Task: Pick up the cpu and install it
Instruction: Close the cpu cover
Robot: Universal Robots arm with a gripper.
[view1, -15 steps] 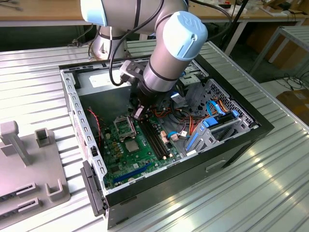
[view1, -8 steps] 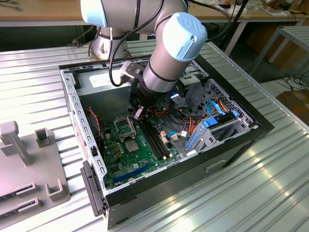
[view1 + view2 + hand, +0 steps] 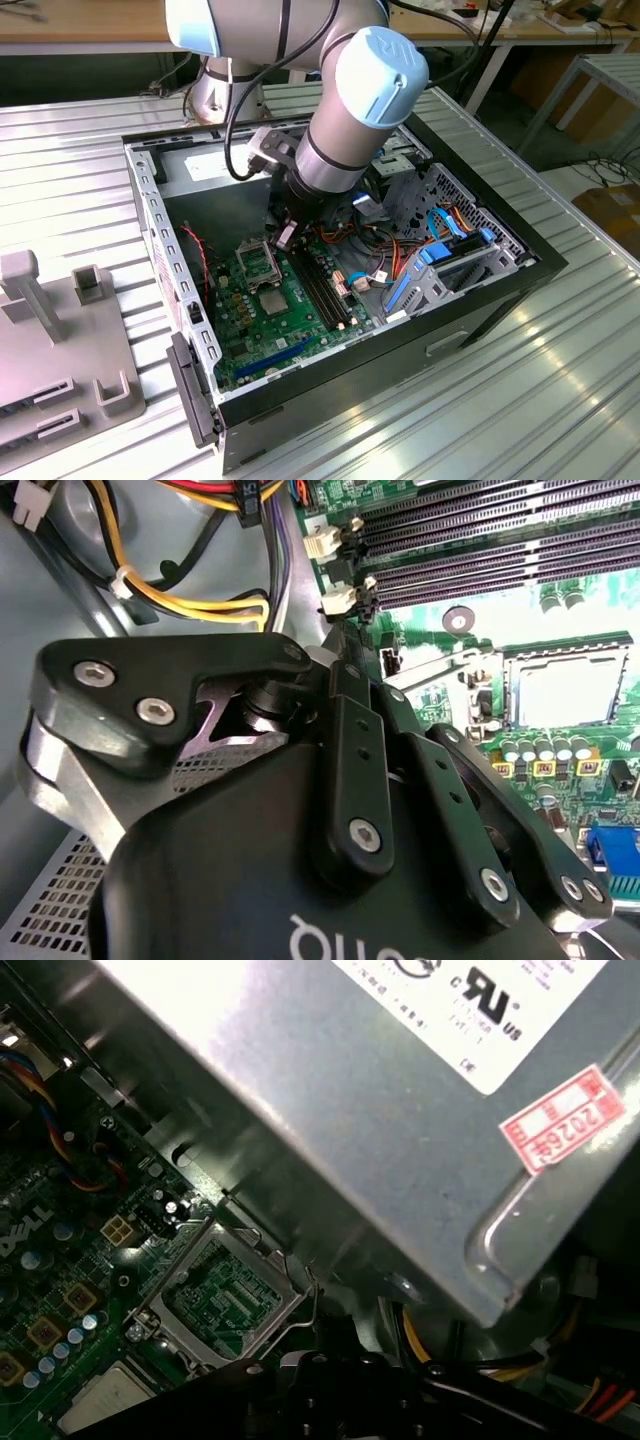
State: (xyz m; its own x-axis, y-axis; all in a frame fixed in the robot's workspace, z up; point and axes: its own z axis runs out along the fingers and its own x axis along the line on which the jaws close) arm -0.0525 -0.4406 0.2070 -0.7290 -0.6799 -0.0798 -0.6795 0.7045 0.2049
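From the exterior view's left: a grey fixture stands on the ribbed metal table, well apart from the socket frame. Next comes the open computer case, with the green motherboard on its floor, and the socket frame sits on that board. In the first wrist view the frame is raised open, and the green board shows through it.

The cpu lies flat in the socket at the foot of the raised frame, on the side away from the silver power supply. Its dull grey top faces up in both wrist views.

To the exterior view's right of the socket frame run the long dark memory slots. My pincer hangs inside the case near the frame, above its memory-slot side and apart from the cpu. It is shut. Farther right of the frame stands a blue drive cage with loose cables around it.
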